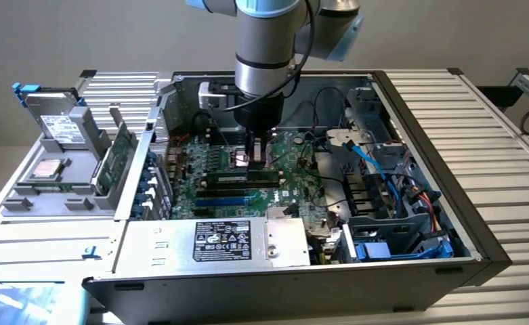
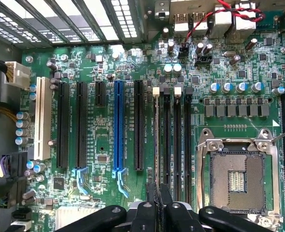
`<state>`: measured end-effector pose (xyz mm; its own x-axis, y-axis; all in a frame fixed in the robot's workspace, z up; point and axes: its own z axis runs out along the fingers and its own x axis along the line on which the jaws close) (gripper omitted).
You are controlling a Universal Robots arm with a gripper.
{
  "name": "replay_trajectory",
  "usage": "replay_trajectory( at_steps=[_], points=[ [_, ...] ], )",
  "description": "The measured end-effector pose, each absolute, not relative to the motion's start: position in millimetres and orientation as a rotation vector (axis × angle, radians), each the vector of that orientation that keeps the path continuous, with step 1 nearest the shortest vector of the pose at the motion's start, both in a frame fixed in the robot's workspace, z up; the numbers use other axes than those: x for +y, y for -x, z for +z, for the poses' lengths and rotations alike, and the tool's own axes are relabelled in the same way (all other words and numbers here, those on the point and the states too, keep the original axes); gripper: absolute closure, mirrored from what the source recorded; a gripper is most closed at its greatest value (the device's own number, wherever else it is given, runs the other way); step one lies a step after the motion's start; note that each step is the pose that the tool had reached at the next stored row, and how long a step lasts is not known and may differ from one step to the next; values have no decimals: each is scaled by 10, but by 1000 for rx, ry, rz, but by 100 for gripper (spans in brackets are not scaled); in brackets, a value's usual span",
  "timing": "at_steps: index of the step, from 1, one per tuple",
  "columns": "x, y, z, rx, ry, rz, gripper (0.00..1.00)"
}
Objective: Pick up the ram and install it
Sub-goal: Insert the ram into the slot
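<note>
Nearest in the exterior view: grey power supply (image 1: 215,240) with its label, at the front of the open computer case (image 1: 427,271) on the slatted counter (image 1: 490,122). Behind it, end effector (image 1: 257,161) low inside the case over the motherboard (image 1: 301,172). Closed on the ram (image 1: 246,178), judging from the green stick lying level just under the fingers, close above the dark memory slots. Step in hand, by the look of it: installing, with the pick-up done and the seating not yet finished.

Wrist view next: black fingers (image 2: 145,212) pinched on a thin dark edge. Most likely the ram (image 2: 157,191) seen edge-on, lined up with the row of memory slots (image 2: 176,140) beside the empty processor socket (image 2: 237,176). Probably calls for keeping the stick square to its slot, latches open, then pressing straight down and evenly.
</note>
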<state>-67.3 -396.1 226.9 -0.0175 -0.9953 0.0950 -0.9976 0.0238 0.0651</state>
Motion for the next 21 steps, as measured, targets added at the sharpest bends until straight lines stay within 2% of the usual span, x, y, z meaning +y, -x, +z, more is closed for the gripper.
replay_trajectory(
  at_steps=[8,9,10,11,21],
  points=[
    [-3961,673,2262,-2163,-2118,30,84],
    [-3960,673,2262,-2163,-2118,30,78],
    [-3960,673,2262,-2163,-2118,30,78],
    [-3960,673,2262,-2163,-2118,30,72],
    [-3960,600,2439,-2163,-2119,30,72]
  ],
)
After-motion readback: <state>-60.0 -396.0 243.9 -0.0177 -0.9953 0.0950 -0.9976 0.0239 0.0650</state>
